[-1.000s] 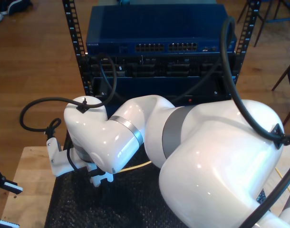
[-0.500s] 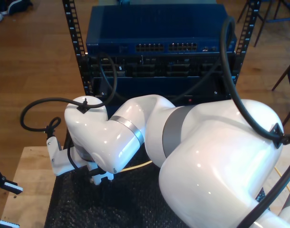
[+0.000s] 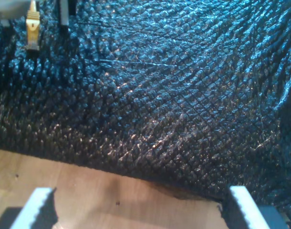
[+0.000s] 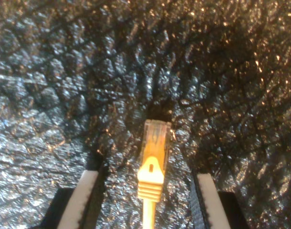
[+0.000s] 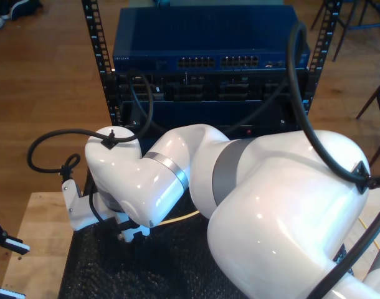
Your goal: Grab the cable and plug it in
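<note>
Lying flat on the black bubbled mat (image 4: 64,86), the cable (image 4: 153,162) shows its clear plug and orange-yellow boot between the fingers (image 4: 83,200) of my second gripper (image 4: 144,198); the fingers stand apart on either side of the boot, not touching it. The plug tip points away from the gripper, with mat all round. In the exterior view a short pale stretch of cable (image 5: 177,218) runs out from under the big white arm (image 5: 196,180), whose wrist sits low over the mat (image 5: 115,274) toward that view's lower left. My first gripper (image 3: 136,210) hangs over the mat's edge, where the wooden desk (image 3: 88,191) begins; its fingers (image 3: 36,205) are wide apart with nothing between them. From there the plug (image 3: 32,26) shows far off across the mat (image 3: 183,95), just beside a dark finger. Beyond the mat in the exterior view stands a rack with a blue switch (image 5: 202,47), its port rows facing the arms. Wood floor (image 5: 47,75) surrounds the rack.
</note>
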Robot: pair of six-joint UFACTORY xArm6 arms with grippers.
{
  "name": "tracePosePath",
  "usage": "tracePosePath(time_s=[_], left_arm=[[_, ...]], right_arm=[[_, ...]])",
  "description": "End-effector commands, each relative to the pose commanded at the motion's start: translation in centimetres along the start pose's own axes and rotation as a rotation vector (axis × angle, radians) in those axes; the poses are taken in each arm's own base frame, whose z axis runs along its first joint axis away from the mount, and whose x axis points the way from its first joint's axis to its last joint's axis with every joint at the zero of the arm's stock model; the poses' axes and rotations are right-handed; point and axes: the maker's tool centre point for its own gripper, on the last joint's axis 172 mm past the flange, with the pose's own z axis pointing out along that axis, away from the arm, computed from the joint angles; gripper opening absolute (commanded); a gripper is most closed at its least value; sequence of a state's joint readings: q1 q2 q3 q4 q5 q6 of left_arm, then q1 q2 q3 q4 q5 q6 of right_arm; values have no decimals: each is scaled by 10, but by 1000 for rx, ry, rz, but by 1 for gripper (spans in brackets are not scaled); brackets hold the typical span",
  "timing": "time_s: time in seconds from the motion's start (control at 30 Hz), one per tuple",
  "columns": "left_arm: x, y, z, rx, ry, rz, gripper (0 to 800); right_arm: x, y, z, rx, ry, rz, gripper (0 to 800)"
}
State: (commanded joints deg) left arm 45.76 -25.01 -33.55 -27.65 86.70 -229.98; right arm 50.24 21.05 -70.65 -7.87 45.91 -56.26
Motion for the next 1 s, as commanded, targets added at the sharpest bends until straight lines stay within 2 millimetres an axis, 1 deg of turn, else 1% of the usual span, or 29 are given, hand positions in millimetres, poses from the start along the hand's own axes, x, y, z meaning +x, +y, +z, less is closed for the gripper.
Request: tracePosePath(time_s=[0.03, 0.1, 0.17, 0.5, 0.6, 1.0], left_arm=[[0, 0, 0, -1, -1, 0, 800], [0, 1, 1, -2, 0, -1, 800], [0, 0, 0, 0, 0, 0, 800], [0, 0, 0, 0, 0, 0, 800], [0, 0, 0, 0, 0, 0, 800], [0, 0, -1, 2, -1, 0, 800]], right_arm=[[-1, 0, 1, 0, -3, -2, 412], [0, 2, 0, -7, 1, -2, 405], [0, 3, 0, -11, 3, -2, 372], [0, 4, -2, -14, 5, 0, 360], [0, 4, -2, -16, 6, 2, 323], [-1, 3, -3, -14, 6, 24, 285]])
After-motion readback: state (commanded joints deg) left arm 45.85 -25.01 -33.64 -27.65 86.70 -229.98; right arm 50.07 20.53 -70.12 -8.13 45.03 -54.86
